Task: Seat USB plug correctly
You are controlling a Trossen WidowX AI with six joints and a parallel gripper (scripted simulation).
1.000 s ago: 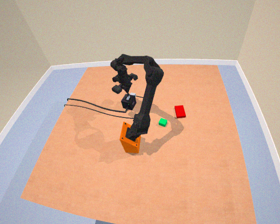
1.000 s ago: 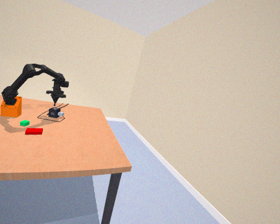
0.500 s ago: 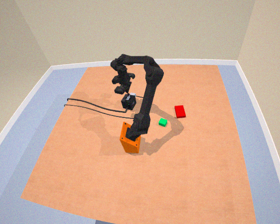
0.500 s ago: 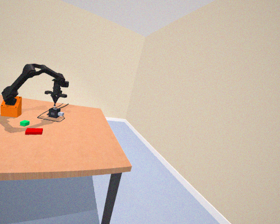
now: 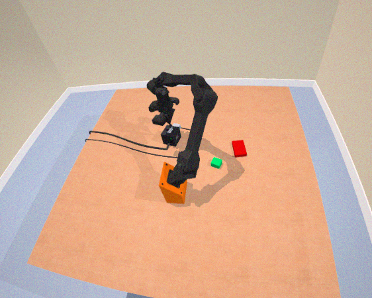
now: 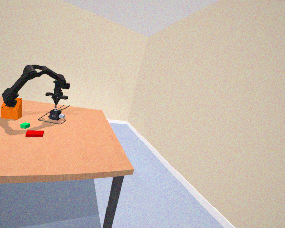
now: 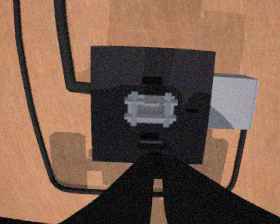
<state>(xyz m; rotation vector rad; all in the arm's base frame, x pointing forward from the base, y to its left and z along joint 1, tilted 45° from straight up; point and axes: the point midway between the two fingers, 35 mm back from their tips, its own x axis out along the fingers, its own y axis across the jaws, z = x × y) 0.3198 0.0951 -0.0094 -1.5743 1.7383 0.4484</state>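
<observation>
The black power cube (image 5: pixel 173 137) (image 6: pixel 54 115) (image 7: pixel 108 142) stands on the table. On its top a silvery socket frame (image 7: pixel 146 120) surrounds a paler middle; I see no plug body standing in it. My gripper (image 5: pixel 170 124) (image 6: pixel 56 107) (image 7: pixel 156 165) points down, just above the cube's top. Its fingers are nearly together, shut on a small thing, apparently the USB plug. Only a thin grey edge of the plug (image 7: pixel 152 143) shows at the fingertips, beside the socket in the wrist view. The fingers hide the rest, and I cannot tell which way round it is.
A pale grey block (image 5: pixel 176 126) (image 6: pixel 62 116) (image 7: pixel 236 102) sticks out of the cube's side. Black cables (image 5: pixel 130 141) (image 7: pixel 28 95) run around the cube and off to the left. A green block (image 5: pixel 216 162) (image 6: pixel 25 125) and a red block (image 5: pixel 239 148) (image 6: pixel 34 134) lie nearby.
</observation>
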